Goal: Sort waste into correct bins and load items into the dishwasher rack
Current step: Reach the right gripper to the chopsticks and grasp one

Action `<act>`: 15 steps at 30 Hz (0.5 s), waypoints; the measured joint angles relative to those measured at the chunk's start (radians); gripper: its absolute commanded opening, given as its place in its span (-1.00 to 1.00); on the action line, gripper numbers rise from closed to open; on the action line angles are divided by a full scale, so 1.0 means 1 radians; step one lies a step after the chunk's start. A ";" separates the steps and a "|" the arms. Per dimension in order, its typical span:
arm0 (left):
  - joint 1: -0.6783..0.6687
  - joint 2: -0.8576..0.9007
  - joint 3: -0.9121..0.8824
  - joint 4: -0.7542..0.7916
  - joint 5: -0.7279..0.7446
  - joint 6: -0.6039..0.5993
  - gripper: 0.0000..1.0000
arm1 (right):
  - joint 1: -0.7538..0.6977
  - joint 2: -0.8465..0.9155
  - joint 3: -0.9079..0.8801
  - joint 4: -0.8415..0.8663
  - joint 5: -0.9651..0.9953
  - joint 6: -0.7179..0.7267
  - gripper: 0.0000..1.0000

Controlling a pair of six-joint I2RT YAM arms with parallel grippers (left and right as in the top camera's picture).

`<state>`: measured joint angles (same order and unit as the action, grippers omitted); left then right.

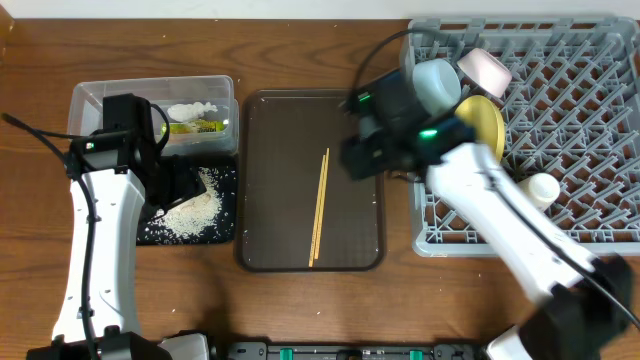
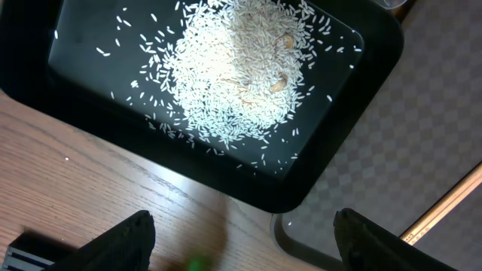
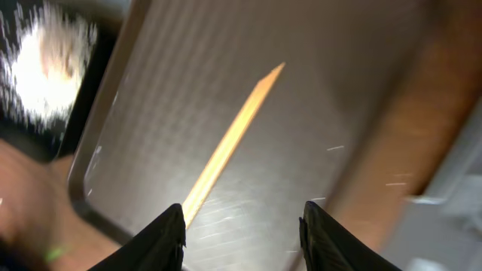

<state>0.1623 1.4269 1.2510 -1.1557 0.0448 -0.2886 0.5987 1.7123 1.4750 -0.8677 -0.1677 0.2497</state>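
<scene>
Rice grains (image 1: 195, 210) lie heaped in the black tray (image 1: 225, 230), also in the left wrist view (image 2: 237, 68). The clear tub (image 1: 90, 95) holds the white tissue (image 1: 193, 110) and the green-yellow wrapper (image 1: 195, 127). The chopsticks (image 1: 320, 205) lie on the brown serving tray (image 1: 270, 150). The grey rack (image 1: 590, 120) holds the yellow plate (image 1: 485, 122), blue bowl (image 1: 437, 82), pink bowl (image 1: 485, 68) and cup (image 1: 540, 188). My left gripper (image 2: 241, 241) is open and empty over the black tray's edge. My right gripper (image 3: 242, 233) is open and empty above the serving tray, with the chopsticks (image 3: 233, 143) just ahead.
The serving tray (image 3: 316, 98) sits between the black tray and the rack. Its corner and a chopstick tip (image 2: 444, 207) show in the left wrist view. Bare wooden table surrounds everything. The right arm reaches across the rack's left edge.
</scene>
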 measured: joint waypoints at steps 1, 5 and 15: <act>0.000 0.000 0.000 0.000 0.000 0.000 0.57 | 0.024 0.028 0.000 0.000 -0.004 0.014 -0.11; 0.000 0.000 0.000 0.000 0.000 0.000 0.57 | 0.105 0.148 0.000 0.000 -0.016 0.096 -0.21; 0.000 0.000 0.000 0.000 0.000 0.000 0.58 | 0.189 0.365 -0.001 -0.003 0.014 0.269 -0.21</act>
<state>0.1623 1.4269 1.2510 -1.1561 0.0444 -0.2886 0.7876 2.0773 1.4742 -0.8707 -0.1539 0.5182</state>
